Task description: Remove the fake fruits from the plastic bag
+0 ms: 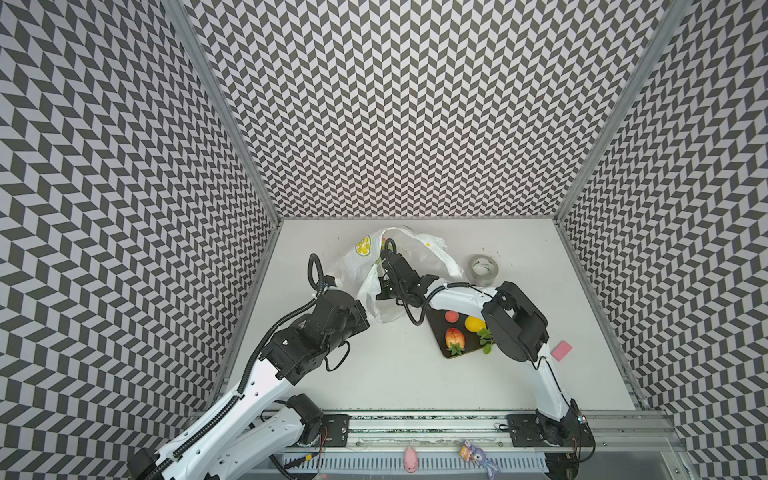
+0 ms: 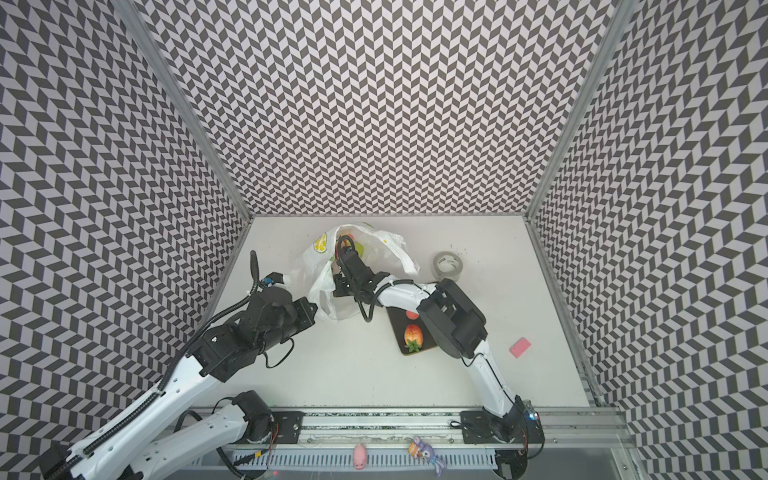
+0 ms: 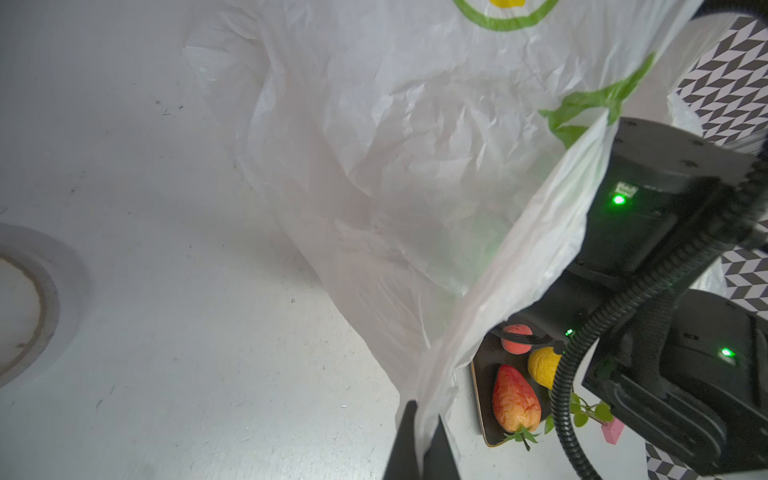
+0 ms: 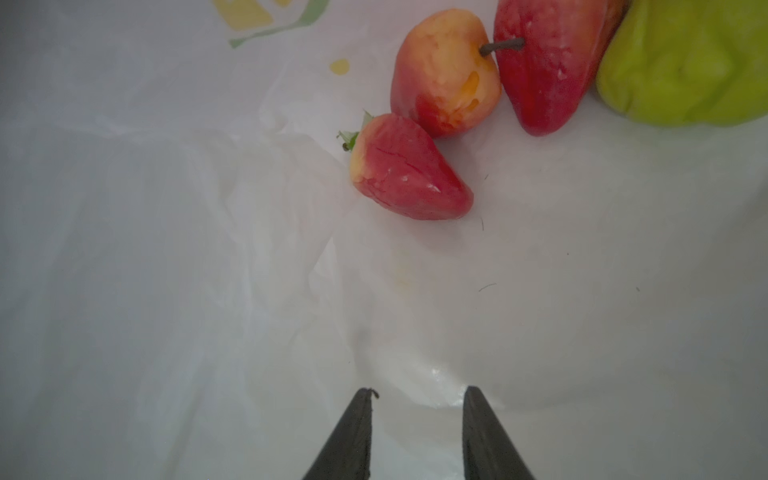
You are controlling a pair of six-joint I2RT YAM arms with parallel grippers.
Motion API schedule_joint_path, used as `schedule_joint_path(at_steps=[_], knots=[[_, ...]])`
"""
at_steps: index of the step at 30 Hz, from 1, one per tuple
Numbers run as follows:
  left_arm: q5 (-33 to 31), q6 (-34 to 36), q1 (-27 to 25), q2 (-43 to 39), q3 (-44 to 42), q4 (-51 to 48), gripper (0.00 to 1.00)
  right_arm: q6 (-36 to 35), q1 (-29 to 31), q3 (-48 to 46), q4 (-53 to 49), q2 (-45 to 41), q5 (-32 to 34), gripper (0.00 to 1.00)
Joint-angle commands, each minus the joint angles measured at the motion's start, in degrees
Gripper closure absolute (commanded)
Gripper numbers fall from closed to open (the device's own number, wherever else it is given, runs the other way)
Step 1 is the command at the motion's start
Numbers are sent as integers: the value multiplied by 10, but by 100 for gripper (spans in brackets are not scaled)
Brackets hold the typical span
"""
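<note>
The white plastic bag (image 1: 357, 266) (image 2: 305, 266) lies crumpled at the back of the table with its mouth held up. My left gripper (image 3: 424, 415) is shut on a fold of the bag's edge (image 3: 432, 374). Reaching inside the bag, my right gripper (image 4: 419, 390) stands open with nothing between its fingers. Ahead of it on the bag floor lie a strawberry (image 4: 407, 170), a red-yellow apple (image 4: 444, 75), another red strawberry (image 4: 548, 62) and a green pear (image 4: 685, 62). On the dark tray (image 1: 473, 345) sit a peach (image 1: 451, 316), a lemon (image 1: 474, 323) and a strawberry (image 1: 454, 337).
A roll of tape (image 1: 484, 270) stands right of the bag. A pink block (image 1: 562, 350) lies near the right wall. My right arm's elbow (image 1: 515, 328) hangs over the tray's right side. Small toys (image 1: 411, 458) sit on the front rail.
</note>
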Motion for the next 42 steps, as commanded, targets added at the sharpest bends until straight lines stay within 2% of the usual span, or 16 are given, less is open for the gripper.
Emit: schedule_joint_path(at_steps=[1, 4, 9, 17, 19, 22, 26, 28, 30, 33, 35, 38, 42], knots=[[-36, -14, -3, -8, 23, -75, 100, 121, -12, 19, 30, 22, 0, 60], [-51, -16, -3, -7, 36, -114, 100, 176, -13, 26, 44, 30, 1, 55], [-56, -29, -3, 15, 48, -144, 100, 224, -13, 49, 64, 50, -23, 47], [-57, -52, -2, 41, 53, -158, 100, 288, -21, 49, 122, 76, -67, 47], [-61, -57, -2, 44, 59, -166, 89, 299, -23, 48, 132, 77, -69, 46], [-82, -55, -3, 45, 84, -179, 66, 313, -22, 46, 142, 79, -68, 44], [-168, -13, -2, 55, 150, -216, 38, 331, -22, 45, 158, 81, -70, 43], [-200, 28, 10, 65, 185, -219, 31, 337, -23, 48, 161, 82, -66, 41], [-191, 94, 53, 84, 216, -204, 25, 344, -23, 50, 162, 82, -59, 39], [-126, 174, 153, 122, 250, -172, 21, 352, -23, 51, 165, 83, -55, 38], [-89, 202, 211, 142, 261, -147, 19, 355, -23, 51, 168, 84, -52, 37], [-5, 221, 288, 178, 260, -79, 15, 359, -23, 51, 173, 86, -51, 36], [93, 199, 341, 250, 261, -9, 7, 363, -23, 49, 173, 85, -50, 35]])
